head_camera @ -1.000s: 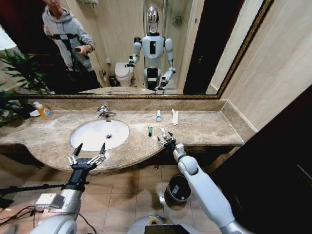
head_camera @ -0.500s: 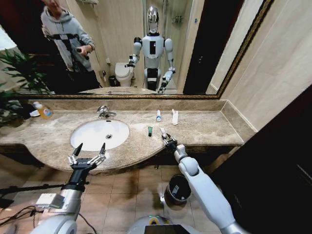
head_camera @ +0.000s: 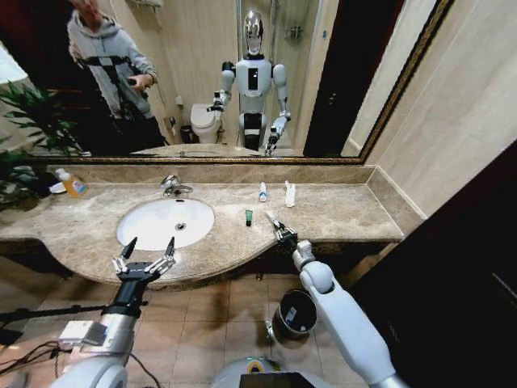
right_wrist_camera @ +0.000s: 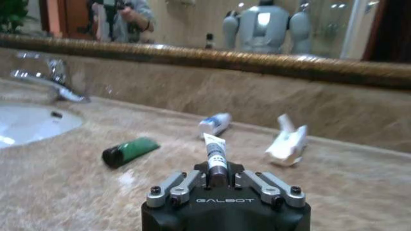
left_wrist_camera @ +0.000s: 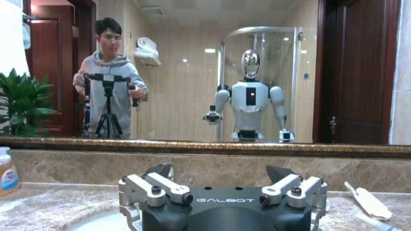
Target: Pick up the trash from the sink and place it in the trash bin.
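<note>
Right gripper (head_camera: 278,229) clamps tube (head_camera: 271,220) over countertop (head_camera: 339,212); left gripper (head_camera: 145,255) spread.

The word "GALBOT" stands in pale letters on the dark body of the left gripper (left_wrist_camera: 226,192), and again on the dark body of the right gripper (right_wrist_camera: 218,180). Print on the small tube (right_wrist_camera: 215,155) that this gripper clamps and on the soap bottle (left_wrist_camera: 6,174) is too small to read.

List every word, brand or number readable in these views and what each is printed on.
"GALBOT": on the left gripper body, left wrist view.
"GALBOT": on the right gripper body, shut on a small white tube, right wrist view.
Print on that tube, the soap bottle label and the blue-capped tube: too blurred to read.
</note>
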### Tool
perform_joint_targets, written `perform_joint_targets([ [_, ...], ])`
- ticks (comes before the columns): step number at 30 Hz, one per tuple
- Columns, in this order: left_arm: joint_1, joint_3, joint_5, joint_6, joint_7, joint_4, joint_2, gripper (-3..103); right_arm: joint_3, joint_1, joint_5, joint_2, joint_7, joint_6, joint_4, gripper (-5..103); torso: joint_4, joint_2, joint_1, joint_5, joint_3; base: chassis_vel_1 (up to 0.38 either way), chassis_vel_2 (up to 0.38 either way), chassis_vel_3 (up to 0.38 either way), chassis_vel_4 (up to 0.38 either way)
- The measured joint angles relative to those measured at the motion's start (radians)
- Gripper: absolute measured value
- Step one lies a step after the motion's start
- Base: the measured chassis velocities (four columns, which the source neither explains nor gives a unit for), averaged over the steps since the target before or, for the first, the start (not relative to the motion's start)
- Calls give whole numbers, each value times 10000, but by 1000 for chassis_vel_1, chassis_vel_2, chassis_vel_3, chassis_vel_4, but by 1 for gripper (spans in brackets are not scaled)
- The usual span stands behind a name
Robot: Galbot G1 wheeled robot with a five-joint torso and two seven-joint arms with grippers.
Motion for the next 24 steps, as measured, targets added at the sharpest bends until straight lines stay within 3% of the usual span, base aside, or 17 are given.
perform_joint_targets([
  [5, 0, -1, 0, 0, -1, 0, 0, 100, 512, -1035, 144, -344, 19, 8, 1286, 18, -2, 1, 0, 0, 0, 0, 0, 0, 0],
  [10, 0, 0, 1, 0, 1, -1, 1, 100, 1241, -2850, 168, -296, 146, 838, 2421, 18, -2, 1, -1, 0, -2, 0, 0, 0, 0],
  [11, 0, 0, 0, 0, 0, 0, 0, 100, 1472, -3569, 6, -92, 152, 1309, 2660, 18, -1, 0, -1, 1, -2, 0, 0, 0, 0],
  [15, 0, 0, 0, 0, 0, 0, 0, 100, 1785, -5007, -657, 455, 163, 1989, 3001, 18, 0, 1, -1, 0, -2, 0, 0, 0, 0],
  [17, 0, 0, 0, 0, 0, 0, 0, 100, 2041, -6371, -1405, 1174, 141, 2527, 3149, 18, -3, 1, -1, -1, -2, 0, 0, 0, 0],
  [18, 0, 0, 0, 0, 0, 0, 0, 100, 2041, -6371, -1405, 1174, 141, 2527, 3149, 18, -3, 1, -1, -1, -2, 0, 0, 0, 0],
  [21, 0, 0, 0, 0, 0, 0, 1, 100, 2294, -7468, -2118, 2083, 86, 3131, 2865, 18, -5, 2, -3, -2, -3, 0, 0, 0, 0],
  [24, 0, 0, 0, 0, 0, 0, 0, 100, 2360, -7500, -2375, 2351, 110, 3323, 1995, 18, -3, 2, -2, -5, -2, 0, 0, 0, 0],
])
